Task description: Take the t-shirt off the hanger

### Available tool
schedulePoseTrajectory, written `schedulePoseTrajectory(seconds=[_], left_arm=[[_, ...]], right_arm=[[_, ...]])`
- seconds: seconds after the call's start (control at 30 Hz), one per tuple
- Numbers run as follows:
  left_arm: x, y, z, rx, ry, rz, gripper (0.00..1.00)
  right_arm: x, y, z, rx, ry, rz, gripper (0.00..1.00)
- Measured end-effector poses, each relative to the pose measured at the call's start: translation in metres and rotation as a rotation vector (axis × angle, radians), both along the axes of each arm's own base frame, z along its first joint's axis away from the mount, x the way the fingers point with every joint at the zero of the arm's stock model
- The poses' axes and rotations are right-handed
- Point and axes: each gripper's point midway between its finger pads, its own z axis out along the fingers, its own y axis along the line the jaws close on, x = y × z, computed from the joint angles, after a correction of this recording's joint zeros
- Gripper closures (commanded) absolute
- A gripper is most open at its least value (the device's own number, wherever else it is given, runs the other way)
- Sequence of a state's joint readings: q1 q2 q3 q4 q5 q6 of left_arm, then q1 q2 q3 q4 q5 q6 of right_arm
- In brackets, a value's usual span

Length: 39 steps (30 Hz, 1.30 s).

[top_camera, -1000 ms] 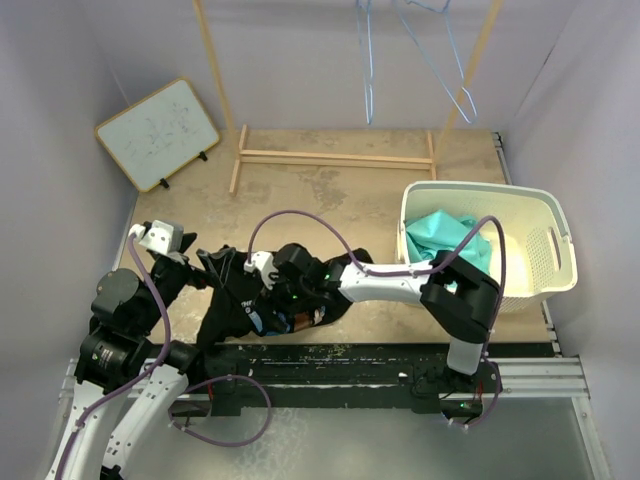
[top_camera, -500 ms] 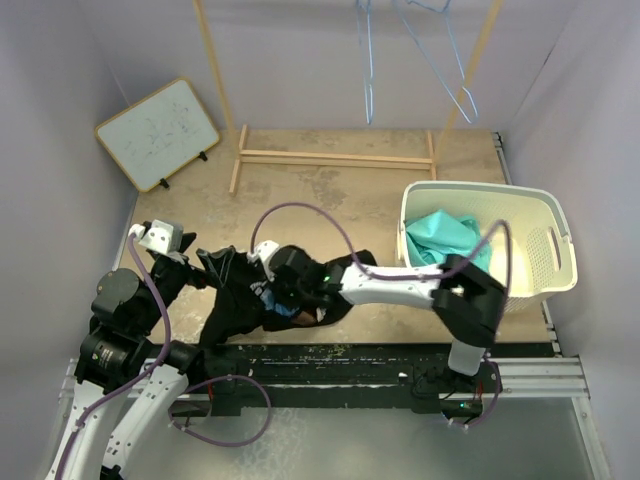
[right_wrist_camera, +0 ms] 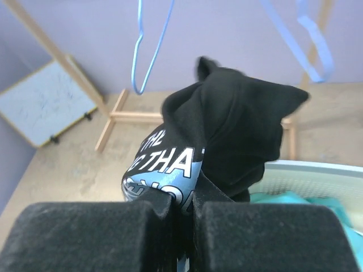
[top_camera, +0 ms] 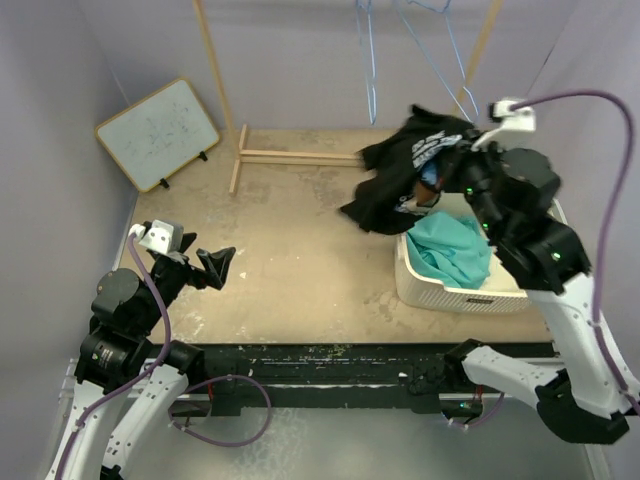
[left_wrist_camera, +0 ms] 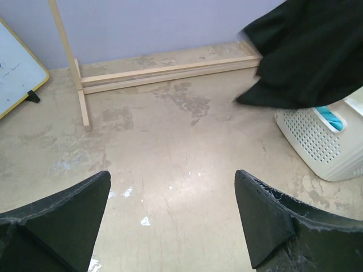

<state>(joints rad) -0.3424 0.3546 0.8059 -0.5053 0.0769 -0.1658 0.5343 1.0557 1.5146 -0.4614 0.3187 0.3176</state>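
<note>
Dangling high in the air, the black t-shirt [top_camera: 405,180] is hanging in a bunch from the right fingers [right_wrist_camera: 96,232]. Those fingers are squeezing tight together on a fold of the shirt, right by its blue and white letters. The rest of the cloth is drooping down because only that one bit is being held.

The shirt is hanging partly over the far left corner of the white basket [top_camera: 450,295], and not touching it. A teal cloth [top_camera: 450,250] is lying inside the basket. I think the arm is holding the shirt up there so it can go in the basket too.

The blue hangers [top_camera: 372,70] are hanging bare from the wooden rack [top_camera: 300,157], just behind the shirt. No hanger is showing inside the shirt, so the shirt is looking free of it. I cannot tell if a bit is hiding in the folds.

Far off on the other side, the left fingers [left_wrist_camera: 62,221] are spreading wide open and holding nothing. They are waiting high over the table [top_camera: 300,250], well apart from the shirt, maybe to keep out of the way. A whiteboard [top_camera: 158,133] is leaning in the far left corner.
</note>
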Motion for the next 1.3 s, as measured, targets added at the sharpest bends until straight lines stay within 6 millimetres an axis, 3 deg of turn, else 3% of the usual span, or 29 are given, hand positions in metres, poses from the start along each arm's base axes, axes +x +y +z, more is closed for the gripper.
schedulePoseTrajectory(seconds=[0.07, 0.17, 0.27, 0.5, 0.7, 1.0, 1.03, 1.1, 1.17, 1.2, 1.23, 1.3], left_arm=[[0.0, 0.0, 0.0, 0.0, 0.0, -0.002, 0.07], [0.0, -0.001, 0.0, 0.0, 0.0, -0.004, 0.07], [0.0, -0.001, 0.0, 0.0, 0.0, -0.006, 0.07], [-0.001, -0.003, 0.0, -0.001, 0.0, -0.017, 0.07], [-0.002, -0.004, 0.0, -0.002, 0.001, -0.025, 0.07], [-0.002, -0.005, 0.0, -0.008, 0.003, -0.029, 0.07], [-0.003, -0.005, 0.0, -0.008, 0.003, -0.03, 0.07], [-0.003, -0.005, 0.0, -0.008, 0.003, -0.032, 0.07], [-0.003, -0.006, 0.0, -0.008, 0.003, -0.034, 0.06], [-0.003, -0.006, 0.0, -0.008, 0.003, -0.035, 0.06], [-0.003, -0.006, 0.0, -0.008, 0.003, -0.035, 0.06], [-0.003, -0.006, 0.0, -0.008, 0.004, -0.038, 0.05]], right_arm=[[-0.015, -0.026, 0.024, 0.008, -0.035, -0.078, 1.0], [-0.035, -0.064, 0.042, -0.003, -0.061, -0.212, 1.0], [-0.05, -0.097, 0.053, -0.027, -0.08, -0.344, 1.0], [-0.075, -0.148, 0.068, -0.089, -0.122, -0.556, 1.0], [-0.071, -0.156, 0.065, -0.148, -0.11, -0.627, 1.0], [-0.033, -0.145, 0.027, -0.277, -0.001, -0.638, 1.0], [-0.026, -0.141, 0.019, -0.283, 0.018, -0.628, 0.95], [-0.016, -0.136, 0.002, -0.292, 0.059, -0.602, 0.73], [-0.008, -0.128, -0.02, -0.294, 0.11, -0.568, 0.36], [-0.006, -0.125, -0.029, -0.289, 0.129, -0.555, 0.13], [-0.004, -0.12, -0.041, -0.286, 0.152, -0.532, 0.02], [-0.005, -0.113, -0.062, -0.277, 0.189, -0.492, 0.0]])
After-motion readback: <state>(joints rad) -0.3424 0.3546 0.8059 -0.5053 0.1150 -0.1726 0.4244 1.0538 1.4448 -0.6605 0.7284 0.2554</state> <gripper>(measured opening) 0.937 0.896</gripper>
